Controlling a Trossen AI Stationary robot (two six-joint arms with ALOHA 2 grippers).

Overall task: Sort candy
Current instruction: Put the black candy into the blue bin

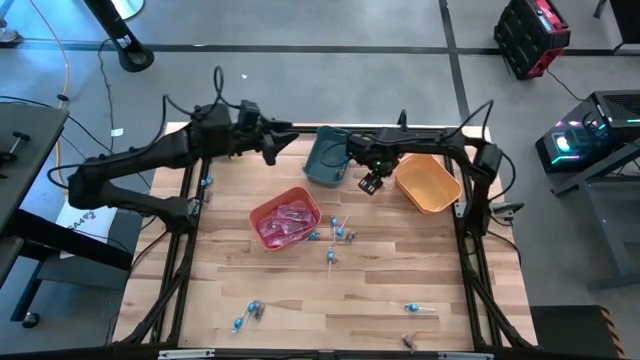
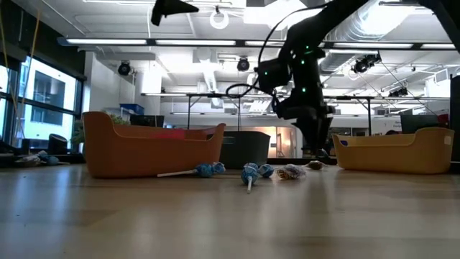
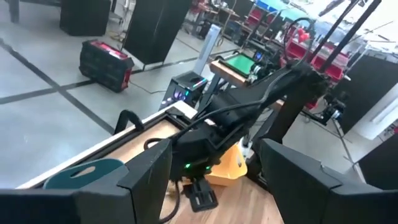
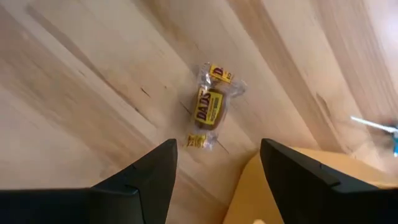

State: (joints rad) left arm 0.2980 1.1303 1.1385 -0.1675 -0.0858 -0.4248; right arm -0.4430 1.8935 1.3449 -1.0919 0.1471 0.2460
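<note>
The right gripper point(image 1: 372, 184) is poised open-jawed above a brown wrapped candy point(image 4: 210, 106) lying on the wood beside the orange bin point(image 1: 432, 186); light, crinkly and likely slippery, it is best pinched across its firm middle. The left gripper point(image 1: 276, 146), also open, is held near the teal bin point(image 1: 325, 160). One brown piece is targeted, roughly nine blue lollipops point(image 1: 338, 231) are counted scattered, and pink packets point(image 1: 287, 221) are piled uncountably in the red bin point(image 1: 262, 212).

Three bins point(image 1: 285, 218) in a row — lollipops point(image 1: 337, 234) scattered just before them
</note>
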